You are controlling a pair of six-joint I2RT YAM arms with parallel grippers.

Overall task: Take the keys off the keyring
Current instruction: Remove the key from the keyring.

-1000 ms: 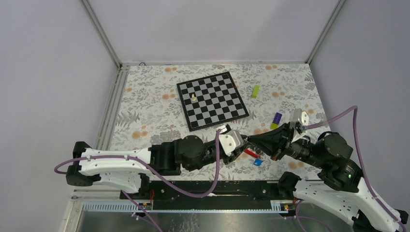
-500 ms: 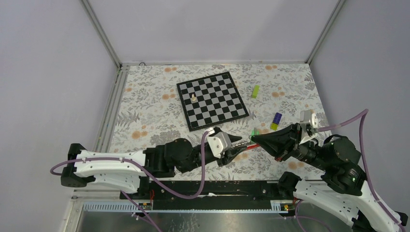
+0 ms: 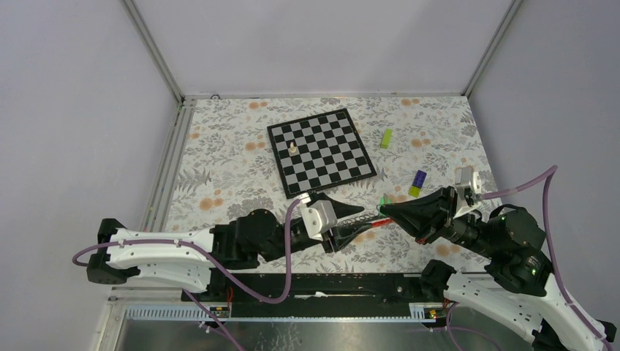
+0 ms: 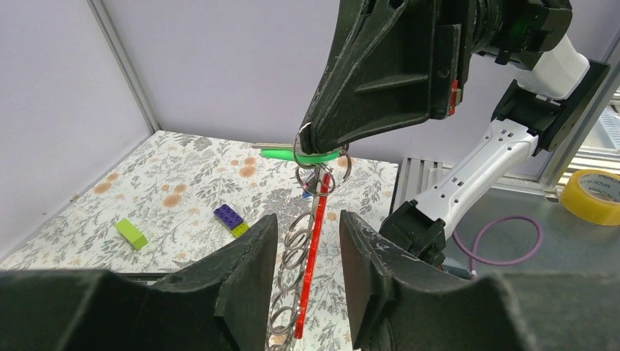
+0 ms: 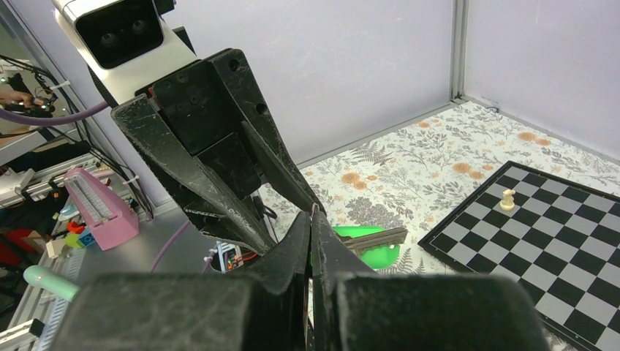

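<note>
Keyring (image 3: 374,222) is off the surface (image 3: 219,161), in the air between the two arms near the front edge.

Top view: the right fingers (image 3: 409,210) are closed to a point on its upper end. The left fingers (image 3: 343,205) stand partly apart either side of its lower end, with nothing clamped. Its long axis runs on a diagonal, from the right fingertips down-left toward the left arm. The green key (image 3: 385,199) is only a speck beside the right tips. The chessboard (image 3: 322,152) lies well apart, farther back.

Left wrist view: detail resolves here. The keyring is pinched by its top loop at the tip of the shut right fingers. The chain (image 4: 291,274) and red strap (image 4: 312,263) hang side by side, near vertical in frame, through the gap between the left fingers. Cannot tell whether the chain touches a finger. The green key sticks out sideways, blade to frame-left. A lime block (image 4: 131,232) and a purple-and-yellow block (image 4: 232,218) lie on the surface behind.

Right wrist view: its own fingers are shut and hide the loop. Only the green key shows beyond them, blade toward the chessboard. A chess piece (image 5: 506,197) stands upright on the board.
</note>
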